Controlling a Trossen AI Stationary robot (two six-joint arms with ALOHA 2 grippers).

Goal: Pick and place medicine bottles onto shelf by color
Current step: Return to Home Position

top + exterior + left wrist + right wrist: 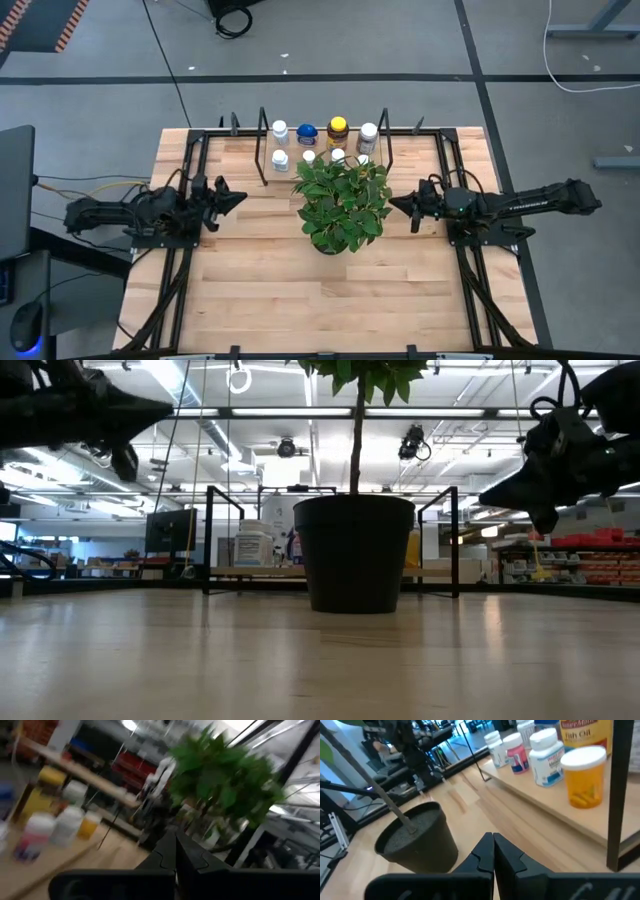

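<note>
Left gripper (238, 198): 9 o'clock of plant (343, 200), raised above table (250, 290), fingers pressed together, holding nothing. Right gripper (393, 206): 3 o'clock of plant, raised, fingers pressed together, empty. Bottles (280, 131): all on shelf (262, 150) at table's 12 o'clock, just behind plant, two rows. Blue-capped one (307, 131) and yellow-capped one (338, 127) side by side in back row, white ones at row ends.

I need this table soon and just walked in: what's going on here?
Nothing is being held. The left hand and right hand are both shut and empty, raised on either side of the potted plant. The pill bottles stand on the wooden shelf behind it, so sorting looks finished.
</note>
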